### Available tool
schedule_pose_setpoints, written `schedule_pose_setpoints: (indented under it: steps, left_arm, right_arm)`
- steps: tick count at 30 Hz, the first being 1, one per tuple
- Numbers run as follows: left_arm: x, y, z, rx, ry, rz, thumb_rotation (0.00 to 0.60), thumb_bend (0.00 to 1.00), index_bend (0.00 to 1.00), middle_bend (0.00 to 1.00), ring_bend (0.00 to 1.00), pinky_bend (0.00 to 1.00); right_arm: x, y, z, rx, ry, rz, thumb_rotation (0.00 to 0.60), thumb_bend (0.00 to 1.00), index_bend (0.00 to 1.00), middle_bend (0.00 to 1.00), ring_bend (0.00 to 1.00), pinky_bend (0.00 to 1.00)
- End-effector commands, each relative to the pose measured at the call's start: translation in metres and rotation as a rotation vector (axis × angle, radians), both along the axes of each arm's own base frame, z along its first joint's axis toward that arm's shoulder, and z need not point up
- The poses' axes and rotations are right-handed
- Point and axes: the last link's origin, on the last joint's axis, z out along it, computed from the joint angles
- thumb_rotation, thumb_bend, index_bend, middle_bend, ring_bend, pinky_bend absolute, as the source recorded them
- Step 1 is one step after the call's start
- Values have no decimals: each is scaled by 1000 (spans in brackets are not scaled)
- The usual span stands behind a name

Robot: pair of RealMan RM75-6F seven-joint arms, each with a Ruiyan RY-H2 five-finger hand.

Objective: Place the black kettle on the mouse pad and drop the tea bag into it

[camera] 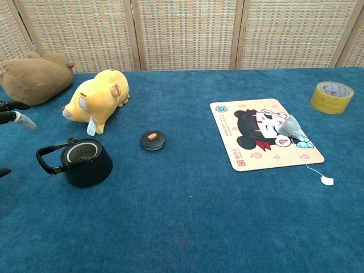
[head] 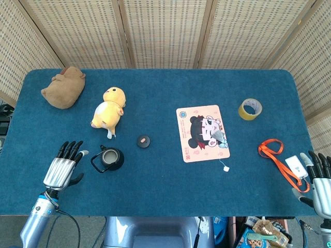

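The black kettle (head: 110,157) (camera: 85,163) stands lidless on the blue table, its handle pointing left. Its lid (head: 143,141) (camera: 153,140) lies apart to the right. The cartoon mouse pad (head: 202,132) (camera: 264,133) lies right of centre with the grey tea bag (head: 219,136) (camera: 292,127) on its right edge; the string runs to a white tag (head: 225,167) (camera: 327,180) off the pad. My left hand (head: 64,165) (camera: 14,112) hovers open just left of the kettle, fingers spread. My right hand (head: 320,178) is open at the table's front right corner.
A brown plush (head: 63,87) (camera: 35,77) and a yellow plush (head: 108,107) (camera: 95,98) lie behind the kettle. A yellow tape roll (head: 250,109) (camera: 331,97) sits far right. An orange lanyard (head: 277,156) with a white card (head: 294,165) lies beside my right hand.
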Motion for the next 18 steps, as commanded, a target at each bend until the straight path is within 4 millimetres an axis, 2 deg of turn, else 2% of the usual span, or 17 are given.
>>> schedule_pose_setpoints:
  steps: [1,18]
  left_arm:
    - [1,5,-9,-12,-6,-3,600,296,225,62,0,0]
    - [13,22,-34,-24,-36,-26,600,296,225,62,0,0]
  right_arm:
    - [0,2,1,-7,2,-2,600,181,114,152,44,90]
    - [-1,8,6,-30,0,-8,600,181,114,152,45,92]
